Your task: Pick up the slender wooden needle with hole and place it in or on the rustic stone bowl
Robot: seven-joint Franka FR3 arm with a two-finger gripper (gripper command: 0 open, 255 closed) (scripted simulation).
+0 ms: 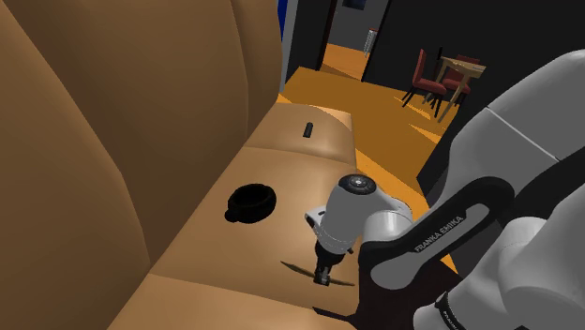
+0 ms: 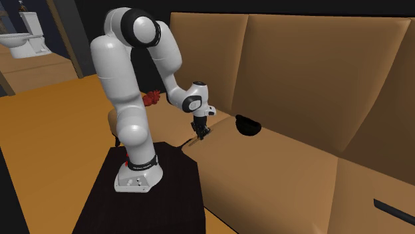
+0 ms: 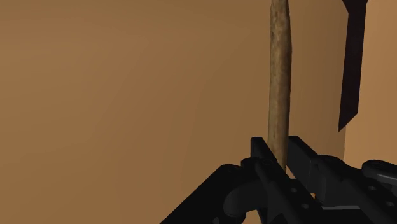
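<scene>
Looking at the wrist view, the gripper [image 3: 278, 153] has its two black fingers pinched in on the needle [image 3: 278, 83]. The thin brown shaft runs straight out from between them with no gap I can make out on either side, so I'd call it clamped on the needle. In the shoulder view the gripper [image 1: 323, 277] points down at the tan sofa seat [image 1: 206, 253], and the needle [image 1: 302, 270] pokes out to both sides of it, roughly along the 10-to-4 line. It's right at cushion level. Can't tell if it's touching the seat or a hair above it.

So my read is that we're at the end of the grasp step, with the lift not really done yet.

The dark bowl [image 1: 253, 192] sits upright on the same seat, at about 10 o'clock from the gripper in the shoulder view. In the second exterior view the bowl [image 2: 248, 125] is at roughly 2 to 3 o'clock from the gripper [image 2: 199, 135]. It's near but clearly apart, with bare cushion between them.

Next move, I think, is straight up first so the long ends clear the cushion and the bowl's rim. After that, carry it over the bowl's opening, lower it and let go. My one worry is that the needle is longer than the bowl looks wide. It'll probably end up lying across the rim or tilted inside, and a skinny shaft could twist in the grip on the way.
</scene>
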